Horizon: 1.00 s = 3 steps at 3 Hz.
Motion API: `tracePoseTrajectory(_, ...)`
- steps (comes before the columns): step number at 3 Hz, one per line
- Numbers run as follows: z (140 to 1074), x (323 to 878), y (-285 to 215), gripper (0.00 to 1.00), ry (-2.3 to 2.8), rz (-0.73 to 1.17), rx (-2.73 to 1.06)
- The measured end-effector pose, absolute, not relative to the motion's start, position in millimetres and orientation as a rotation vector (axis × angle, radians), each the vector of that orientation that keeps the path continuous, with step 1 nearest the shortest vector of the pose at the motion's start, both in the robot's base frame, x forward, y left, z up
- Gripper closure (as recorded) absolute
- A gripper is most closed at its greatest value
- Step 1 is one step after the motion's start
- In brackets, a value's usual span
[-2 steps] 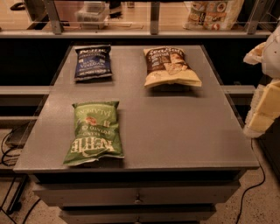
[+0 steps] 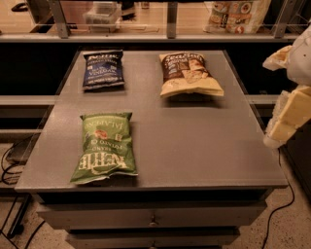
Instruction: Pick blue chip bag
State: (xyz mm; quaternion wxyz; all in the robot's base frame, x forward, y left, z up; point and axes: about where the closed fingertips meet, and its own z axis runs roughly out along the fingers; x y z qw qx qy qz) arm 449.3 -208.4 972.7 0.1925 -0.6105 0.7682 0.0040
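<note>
Grey table [image 2: 194,146] seen from above, with 3 chip bags lying flat, well apart. Far left: blue bag [image 2: 103,69]. Far right, level with it: brown bag [image 2: 189,74], cream at its near end. Near left: green bag [image 2: 103,147], lettering upside down. At the right edge of view, beside the table and off its surface: pale gripper [image 2: 286,114], well apart from every bag. Behind the table, a shelf [image 2: 146,37] with a clear tub [image 2: 102,14] and a printed pack [image 2: 238,14]. Under the tabletop, a drawer [image 2: 153,219]. Cables [image 2: 8,163] on the floor, left.

light: I read it dim, warm, from overhead | shadows: soft, short, under the near edge of the tan chip bag [image 2: 190,74] on the table [image 2: 204,146] | gripper [image 2: 286,116]: right edge, lit pale yellow
</note>
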Motion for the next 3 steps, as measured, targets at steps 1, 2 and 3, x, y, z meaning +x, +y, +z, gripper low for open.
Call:
tracePoseTrajectory(1,960.4,474.6,-186.5,0.00,2.015,0.238,-1.678)
tracePoseTrajectory(2,961.7,494.5,-144.2,0.00,1.899,0.430,-1.622)
tracePoseTrajectory(3,964.0,493.7,-137.5,0.00,1.883,0.460,-1.615)
